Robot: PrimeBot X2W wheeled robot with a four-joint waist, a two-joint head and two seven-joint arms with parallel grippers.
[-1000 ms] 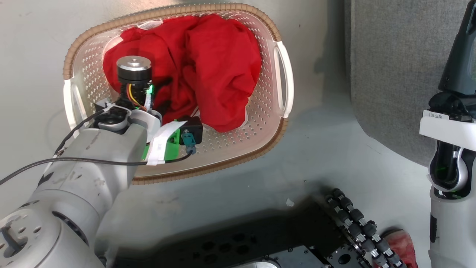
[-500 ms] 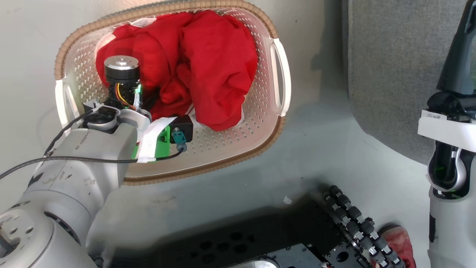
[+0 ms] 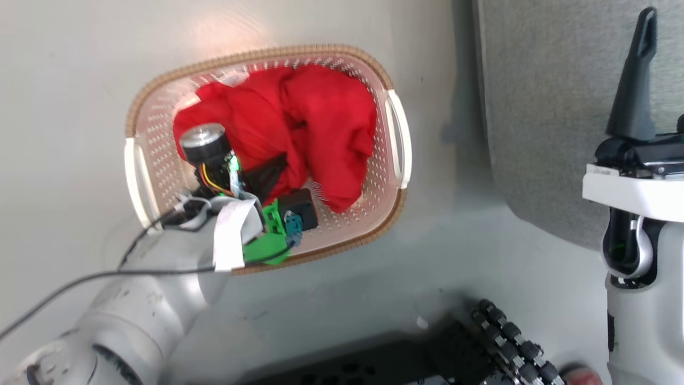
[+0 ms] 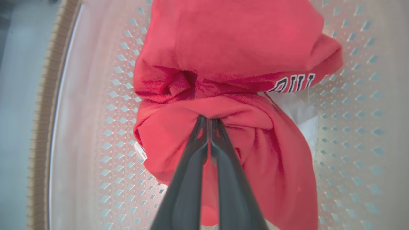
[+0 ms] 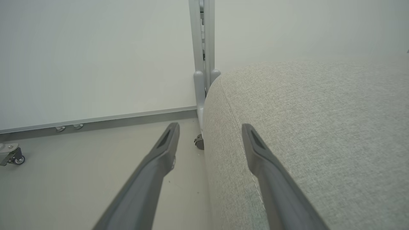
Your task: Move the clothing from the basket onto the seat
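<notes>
Contact: left gripper point(image 4: 208, 120) clamps a central fold of red garment point(image 4: 230, 48), bunching it for lifting from laundry basket point(image 4: 41, 111); right gripper point(image 5: 211, 127) hangs spread at three o'clock, by grey seat cushion point(image 5: 319, 127).

The clothing point(image 3: 320, 123) lies in the basket point(image 3: 160, 160) (on the floor point(image 3: 454, 256)), left of the seat point(image 3: 545, 107).

Lighting is bright and diffuse. Pale glare marks the floor point(image 3: 224, 27) beyond the basket point(image 3: 256, 53); a soft shadow borders the seat point(image 3: 545, 107). In the left wrist view the basket wall is blurred, its rim bowed.
</notes>
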